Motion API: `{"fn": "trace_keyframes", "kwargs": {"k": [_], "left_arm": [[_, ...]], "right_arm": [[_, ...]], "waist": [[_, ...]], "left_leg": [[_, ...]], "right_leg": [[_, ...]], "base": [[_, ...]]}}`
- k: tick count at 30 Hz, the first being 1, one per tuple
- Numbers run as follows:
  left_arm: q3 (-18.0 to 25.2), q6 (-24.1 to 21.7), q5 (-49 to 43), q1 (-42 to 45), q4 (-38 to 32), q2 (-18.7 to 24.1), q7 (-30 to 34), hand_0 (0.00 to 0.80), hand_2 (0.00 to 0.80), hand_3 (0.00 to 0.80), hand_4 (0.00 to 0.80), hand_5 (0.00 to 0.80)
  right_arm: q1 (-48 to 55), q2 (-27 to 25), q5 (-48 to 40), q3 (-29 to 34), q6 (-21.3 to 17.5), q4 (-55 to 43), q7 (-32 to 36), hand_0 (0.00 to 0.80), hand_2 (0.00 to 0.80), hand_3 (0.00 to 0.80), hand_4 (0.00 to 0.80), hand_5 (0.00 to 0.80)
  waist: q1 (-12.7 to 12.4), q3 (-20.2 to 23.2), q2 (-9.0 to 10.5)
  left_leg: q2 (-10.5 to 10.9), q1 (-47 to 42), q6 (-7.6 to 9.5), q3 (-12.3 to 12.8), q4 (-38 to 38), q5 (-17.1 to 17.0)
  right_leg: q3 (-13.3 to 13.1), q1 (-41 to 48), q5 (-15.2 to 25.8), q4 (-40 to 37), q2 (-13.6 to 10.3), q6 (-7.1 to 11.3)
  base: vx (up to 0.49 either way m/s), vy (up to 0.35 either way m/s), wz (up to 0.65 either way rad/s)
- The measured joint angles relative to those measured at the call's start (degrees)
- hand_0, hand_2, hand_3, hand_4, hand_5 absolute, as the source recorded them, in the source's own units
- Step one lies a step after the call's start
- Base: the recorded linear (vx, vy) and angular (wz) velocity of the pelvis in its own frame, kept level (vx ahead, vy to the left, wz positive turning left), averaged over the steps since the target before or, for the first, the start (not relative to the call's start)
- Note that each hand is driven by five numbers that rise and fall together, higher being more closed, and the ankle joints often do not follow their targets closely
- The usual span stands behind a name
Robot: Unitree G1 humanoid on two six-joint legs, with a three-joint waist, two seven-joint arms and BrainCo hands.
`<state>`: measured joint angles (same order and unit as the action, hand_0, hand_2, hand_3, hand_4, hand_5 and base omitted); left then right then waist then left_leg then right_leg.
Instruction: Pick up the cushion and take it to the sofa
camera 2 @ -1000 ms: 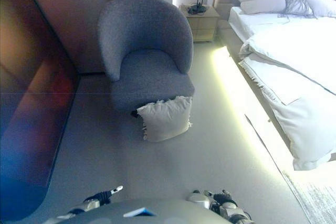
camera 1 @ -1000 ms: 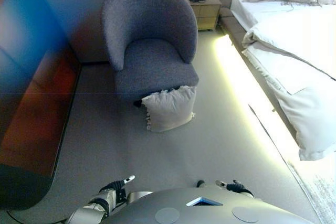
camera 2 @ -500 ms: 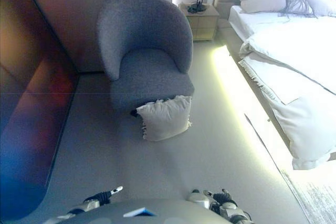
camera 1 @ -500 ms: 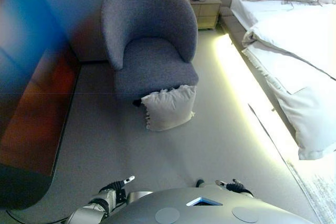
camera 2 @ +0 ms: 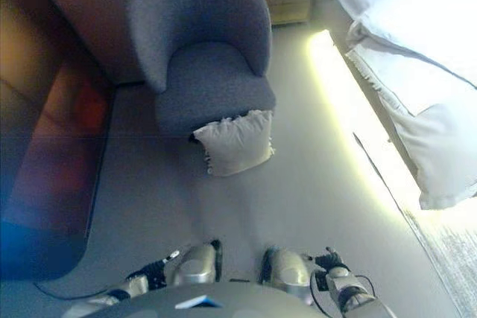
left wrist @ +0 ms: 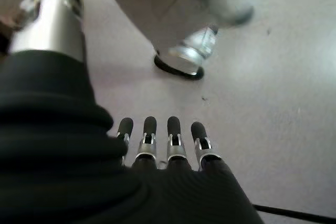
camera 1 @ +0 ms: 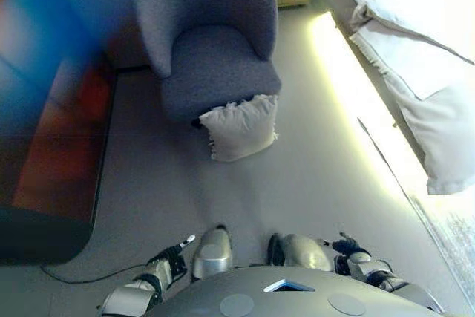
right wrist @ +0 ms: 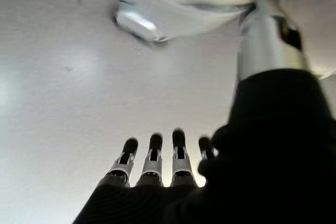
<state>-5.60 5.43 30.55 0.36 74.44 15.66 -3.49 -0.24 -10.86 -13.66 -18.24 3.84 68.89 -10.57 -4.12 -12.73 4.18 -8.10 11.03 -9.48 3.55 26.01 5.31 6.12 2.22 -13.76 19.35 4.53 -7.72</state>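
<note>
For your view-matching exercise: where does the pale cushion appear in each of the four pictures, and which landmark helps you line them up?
Left eye view: cushion on the floor, centre, leaning against the armchair's front.
Right eye view: cushion at centre, same spot.
Left wrist view: not in it.
Right wrist view: not in it.
Shared landmark: the grey armchair, just behind the cushion in both eye views.

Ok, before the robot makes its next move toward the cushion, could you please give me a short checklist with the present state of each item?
1. Cushion in view, on the floor, leaning against the front of the armchair: ok.
2. Left hand empty, fingers straight: ok.
3. Right hand empty, fingers straight: ok.
4. Floor between the robot and the cushion free of things: ok.
5. Hands close enough to grasp the cushion: not ok, both low at the robot's sides.
6. Bed apart from the cushion: ok.
</note>
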Motion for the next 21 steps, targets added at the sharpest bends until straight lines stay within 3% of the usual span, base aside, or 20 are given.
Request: {"fn": "trace_keyframes", "kwargs": {"k": [2,4,7,11,14,16,17,18,19,21], "left_arm": [[0.7,0.1,-0.05,0.4,0.48,-2.08,0.55,0.0,0.0,0.0,0.0,0.0],[0.96,0.47,-0.07,1.01,1.87,-4.32,1.33,0.0,0.0,0.0,0.0,0.0],[2.39,0.67,-0.04,0.98,2.57,-5.2,1.83,0.0,0.0,0.0,0.0,0.0],[3.75,1.29,-0.05,1.47,4.16,-4.82,1.84,0.0,0.0,0.0,0.0,0.0],[5.06,2.12,-0.4,1.89,5.54,-4.36,2.39,0.0,0.0,0.0,0.0,0.0],[5.22,2.82,-0.51,2.55,5.84,-3.46,2.68,0.0,0.0,0.0,0.0,0.0],[6.1,2.94,-0.58,2.26,5.32,-2.85,3.08,0.0,0.0,0.0,0.0,0.0],[7.14,3.11,-0.56,2.24,5.57,-2.49,3.31,0.0,0.0,0.0,0.0,0.0],[7.08,3.17,-0.57,2.16,5.35,-2.49,3.4,0.0,0.0,0.0,0.0,0.0],[7.18,2.78,-0.57,1.57,4.57,-1.51,3.84,0.0,0.0,0.0,0.0,0.0]], "right_arm": [[0.47,-0.71,0.2,0.9,-0.11,-0.25,-0.12,0.0,0.0,0.0,0.0,0.0],[0.38,-2.41,0.7,2.11,-0.18,-0.4,-0.46,0.0,0.0,0.0,0.0,0.0],[0.71,-3.77,1.92,4.23,-0.31,-0.51,-0.35,0.0,0.0,0.0,0.0,0.0],[4.56,-2.83,3.02,7.07,-1.61,-0.17,-0.44,0.0,0.0,0.0,0.0,0.0],[7.66,-1.16,4.05,9.23,-3.13,2.72,-0.8,0.0,0.0,0.0,0.0,0.0],[8.32,0.34,4.22,9.98,-3.83,5.22,-1.1,0.0,0.0,0.0,0.0,0.0],[8.82,1.4,4.19,10.28,-4.28,6.09,-1.38,0.0,0.0,0.0,0.0,0.0],[8.73,1.8,4.21,10.39,-4.0,7.98,-1.34,0.0,0.0,0.0,0.0,0.0],[8.69,1.56,4.21,10.24,-3.92,8.02,-1.21,0.0,0.0,0.0,0.0,0.0],[5.95,2.7,5.28,9.47,-5.0,7.83,-0.95,0.0,0.0,0.0,0.0,0.0]], "waist": [[-2.12,-0.59,-1.12],[-2.04,-1.68,-4.91],[-1.04,-2.92,-8.11],[0.62,-2.62,-6.86],[0.79,-2.34,-3.61],[-0.24,-2.14,-0.8],[0.16,-2.08,0.9],[-0.92,-1.99,1.33],[-1.6,-1.84,1.01],[-1.69,-2.12,1.72]], "left_leg": [[-0.7,1.45,0.57,0.15,-11.72,-1.19],[-1.73,0.61,0.29,0.17,-24.05,-4.29],[-2.92,0.87,0.77,0.74,-26.39,-5.46],[-2.69,-0.43,1.39,-1.11,-25.09,-5.42],[-1.51,0.08,2.24,-1.44,-23.74,-5.99],[1.16,0.18,4.09,-0.61,-21.6,-8.87],[3.12,1.83,4.08,-0.27,-16.2,-9.0],[3.89,2.61,4.53,-0.22,-14.08,-9.09],[3.91,1.89,5.36,0.37,-12.96,-13.04],[5.84,2.79,5.38,0.83,-9.16,-9.11]], "right_leg": [[-2.42,1.58,1.11,-2.03,1.28,-0.36],[-3.37,3.25,1.17,-2.07,2.36,-0.79],[-4.13,4.55,-0.52,0.17,2.59,-1.25],[-4.9,4.65,-7.21,6.31,1.8,0.04],[-7.0,4.44,-12.63,10.49,-0.07,1.6],[-9.02,5.75,-14.41,11.81,-2.81,3.64],[-9.4,7.75,-15.39,9.29,-4.87,4.79],[-9.96,8.7,-15.98,8.62,-6.2,5.64],[-9.32,9.4,-15.95,8.66,-6.97,6.67],[-5.87,9.61,-14.26,9.36,-9.95,9.25]], "base": [[0.407,0.147,-0.1],[0.551,0.172,-0.31],[0.613,0.169,-0.34],[0.737,0.243,-0.18],[0.686,0.257,-0.21],[0.166,0.052,0.02],[0.24,0.07,-0.04],[0.434,0.102,-0.26],[0.85,0.134,-0.46],[1.011,0.174,-0.14]]}}
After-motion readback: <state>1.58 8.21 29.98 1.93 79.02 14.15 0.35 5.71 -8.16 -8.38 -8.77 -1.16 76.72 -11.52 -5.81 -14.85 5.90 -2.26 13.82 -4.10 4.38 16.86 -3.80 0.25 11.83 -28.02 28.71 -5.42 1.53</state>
